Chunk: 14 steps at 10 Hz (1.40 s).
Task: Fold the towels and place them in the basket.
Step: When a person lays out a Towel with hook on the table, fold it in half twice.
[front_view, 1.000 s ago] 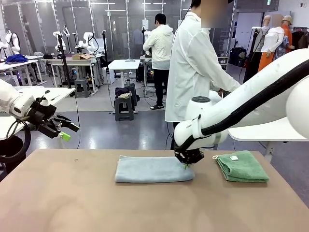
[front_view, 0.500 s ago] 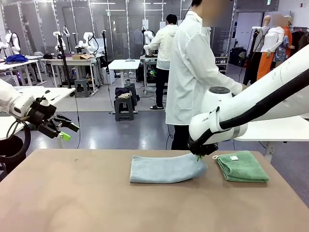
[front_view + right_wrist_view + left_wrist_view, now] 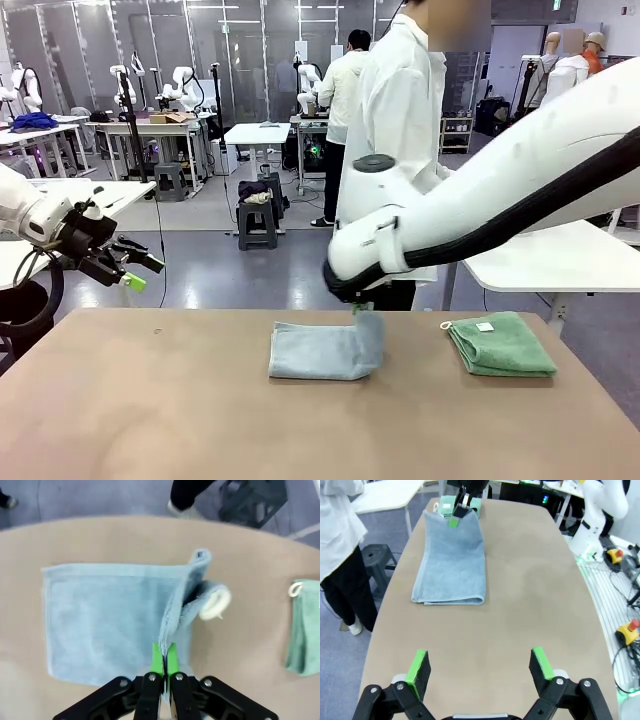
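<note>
- grey-blue towel sits mid-tabletop, long axis running along the far edge, its right end lifted up
- right gripper has its fingers pinched tight on that raised end, so the fold looks set to go leftward
- green towel is already folded, toward the right edge
- left gripper hangs off the left edge, fingers spread wide, nothing in them

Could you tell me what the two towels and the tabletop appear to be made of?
Grey-blue towel: soft looped terry, matte, draping limply from the right gripper.
Green towel: similar fuzzy terry, with a white tag.
Tabletop: smooth matte tan surface, possibly laminate.
</note>
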Motion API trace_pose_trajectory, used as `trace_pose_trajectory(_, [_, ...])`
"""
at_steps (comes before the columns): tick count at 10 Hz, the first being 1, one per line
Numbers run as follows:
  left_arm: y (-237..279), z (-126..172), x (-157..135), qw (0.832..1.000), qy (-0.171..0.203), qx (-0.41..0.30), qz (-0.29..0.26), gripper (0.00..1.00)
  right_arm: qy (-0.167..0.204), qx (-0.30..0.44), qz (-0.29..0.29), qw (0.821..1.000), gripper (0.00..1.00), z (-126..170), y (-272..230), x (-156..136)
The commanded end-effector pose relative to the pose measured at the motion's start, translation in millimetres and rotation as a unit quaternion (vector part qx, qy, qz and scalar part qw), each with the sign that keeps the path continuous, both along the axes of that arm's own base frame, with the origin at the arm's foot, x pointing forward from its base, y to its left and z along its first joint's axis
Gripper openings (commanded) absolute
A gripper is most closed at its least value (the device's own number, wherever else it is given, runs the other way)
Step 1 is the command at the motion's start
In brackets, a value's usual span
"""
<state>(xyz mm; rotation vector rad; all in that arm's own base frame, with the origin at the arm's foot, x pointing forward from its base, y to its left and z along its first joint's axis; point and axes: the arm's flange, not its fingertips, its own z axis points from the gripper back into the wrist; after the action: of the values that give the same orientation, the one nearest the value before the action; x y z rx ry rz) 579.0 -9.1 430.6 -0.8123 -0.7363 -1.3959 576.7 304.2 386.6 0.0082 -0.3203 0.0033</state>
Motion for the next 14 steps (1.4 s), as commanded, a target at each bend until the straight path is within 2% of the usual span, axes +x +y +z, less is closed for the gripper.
trace_pose_trajectory(1, [-0.7,0.1,-2.7,1.0,0.001,-0.001,0.0,1.0,0.012,0.008,-0.03,0.999,0.0,-17.5,54.9,14.4])
trace_pose_trajectory(5, [-0.7,0.1,-2.7,1.0,0.001,-0.001,0.0,1.0,0.008,0.041,-0.073,0.996,0.0,-37.8,108.7,7.5])
trace_pose_trajectory(8, [-0.7,0.1,-2.7,1.0,0.001,-0.001,0.0,1.0,0.011,0.076,-0.057,0.995,0.0,-48.6,114.9,3.0])
trace_pose_trajectory(9, [-0.7,0.1,-2.7,1.0,0.001,-0.001,0.0,1.0,0.013,0.085,-0.055,0.995,0.24,-49.6,114.9,2.4])
trace_pose_trajectory(10, [-0.7,0.1,-2.7,1.0,0.001,-0.001,0.0,1.0,0.013,0.096,-0.054,0.994,0.24,-48.6,114.3,1.2])
trace_pose_trajectory(11, [-0.7,0.1,-2.7,1.0,0.001,-0.001,0.0,1.0,0.005,0.108,-0.054,0.993,0.44,-46.0,113.2,0.1])
trace_pose_trajectory(12, [-0.7,0.1,-2.7,1.0,0.001,-0.001,0.0,1.0,-0.01,0.118,-0.05,0.992,0.27,-42.4,111.4,-1.9])
trace_pose_trajectory(13, [-0.7,0.1,-2.7,1.0,0.001,-0.001,0.0,1.0,-0.014,0.122,-0.047,0.991,0.64,-38.2,108.9,-5.1])
trace_pose_trajectory(14, [-0.7,0.1,-2.7,1.0,0.001,-0.001,0.0,1.0,-0.008,0.11,-0.037,0.993,0.47,-35.0,104.1,-8.3])
